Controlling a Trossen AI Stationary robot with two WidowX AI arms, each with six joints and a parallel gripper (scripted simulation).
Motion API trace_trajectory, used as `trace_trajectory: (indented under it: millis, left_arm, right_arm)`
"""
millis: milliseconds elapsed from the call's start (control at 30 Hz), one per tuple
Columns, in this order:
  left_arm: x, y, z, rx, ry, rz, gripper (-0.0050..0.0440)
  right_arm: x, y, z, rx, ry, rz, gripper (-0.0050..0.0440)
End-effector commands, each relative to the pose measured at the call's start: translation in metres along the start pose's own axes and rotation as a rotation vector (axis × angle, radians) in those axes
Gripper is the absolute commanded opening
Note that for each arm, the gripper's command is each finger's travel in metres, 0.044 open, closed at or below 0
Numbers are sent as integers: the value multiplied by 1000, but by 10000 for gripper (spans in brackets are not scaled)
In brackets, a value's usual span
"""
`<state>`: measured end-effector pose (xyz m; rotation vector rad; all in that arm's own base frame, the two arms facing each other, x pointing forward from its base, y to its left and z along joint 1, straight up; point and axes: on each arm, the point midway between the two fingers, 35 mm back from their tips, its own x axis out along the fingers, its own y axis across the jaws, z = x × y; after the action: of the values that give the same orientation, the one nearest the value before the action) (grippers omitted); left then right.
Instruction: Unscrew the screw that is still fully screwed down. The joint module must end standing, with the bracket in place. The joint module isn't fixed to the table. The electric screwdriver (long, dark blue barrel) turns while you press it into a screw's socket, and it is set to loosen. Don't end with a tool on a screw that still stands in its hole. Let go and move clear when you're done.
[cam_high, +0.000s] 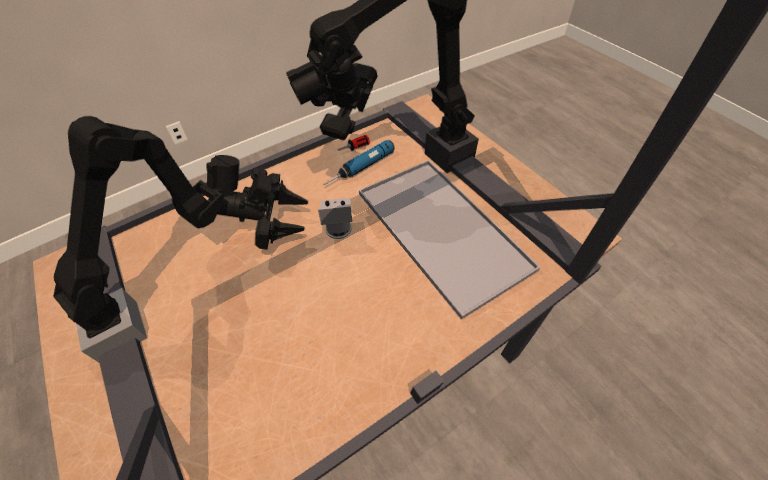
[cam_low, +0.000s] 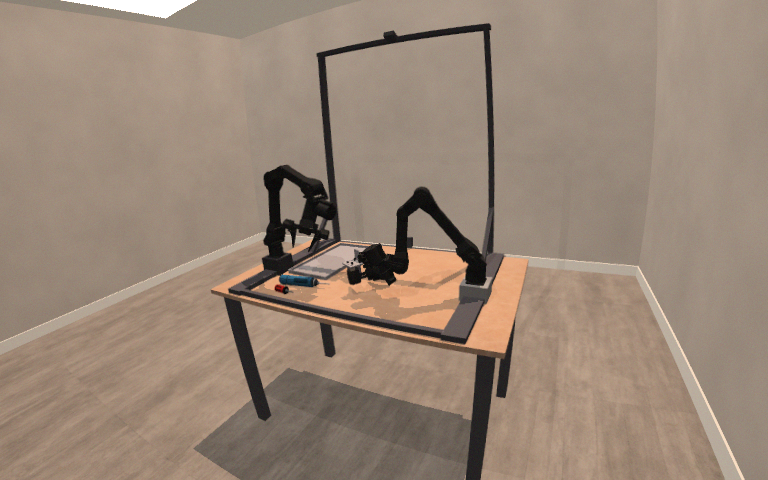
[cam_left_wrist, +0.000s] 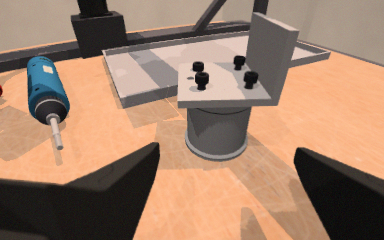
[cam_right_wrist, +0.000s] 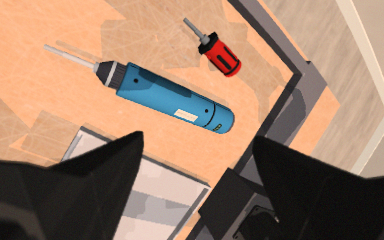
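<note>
While standing upright on the orange-tan wooden table top (cam_high: 294, 328) (cam_low: 430, 266) (cam_left_wrist: 125, 140) (cam_right_wrist: 30, 30) as a round grey joint module (cam_high: 338, 227) (cam_left_wrist: 218, 130), wearing a pale grey L-shaped metal bracket (cam_high: 335, 213) (cam_low: 354, 263) (cam_left_wrist: 220, 95) on top. In that bracket, four black socket-head screws: a low-seated one (cam_left_wrist: 198, 66) at the far corner from the upright plate in the left wrist view, three with shanks showing. Pointed at the module from just beside it, the black left gripper (cam_high: 305, 215) (cam_low: 355, 270) (cam_left_wrist: 226, 152), fingers spread wide, holding nothing. High over the tools, the black right gripper (cam_high: 348, 113) (cam_low: 302, 247) (cam_right_wrist: 199, 141), fingers partly open and likewise gripping nothing.

Lying on the wood, apart from the module, the blue-barrelled electric screwdriver (cam_high: 368, 160) (cam_low: 298, 280) (cam_left_wrist: 46, 87) (cam_right_wrist: 172, 100) with a dark collar and slim grey bit. Close alongside, a short red-and-black hand screwdriver (cam_high: 359, 142) (cam_low: 281, 288) (cam_left_wrist: 1, 90) (cam_right_wrist: 221, 56). Across from that, near the barrel, a shallow light-grey rectangular tray (cam_high: 481, 271) (cam_low: 322, 264) (cam_left_wrist: 195, 50) (cam_right_wrist: 170, 180), bounding the space beside the module. Beyond the tray, the right arm's dark block-shaped base (cam_high: 467, 152) (cam_left_wrist: 99, 32) (cam_right_wrist: 227, 195), crowding that edge. Around the work area, dark metal frame rails (cam_high: 526, 226) (cam_right_wrist: 280, 120).
</note>
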<state>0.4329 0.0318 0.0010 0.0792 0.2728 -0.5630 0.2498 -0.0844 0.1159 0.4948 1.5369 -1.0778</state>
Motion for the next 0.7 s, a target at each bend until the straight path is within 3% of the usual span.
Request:
trace_trajectory:
  millis: [0, 667]
  left_arm:
    - [0, 3, 7, 17, -14, 1, 385]
    - [0, 3, 8, 16, -14, 3, 385]
  right_arm:
    - [4, -4, -1, 157, -2, 33, 305]
    - [66, -10, -15, 1210, 219, 134, 305]
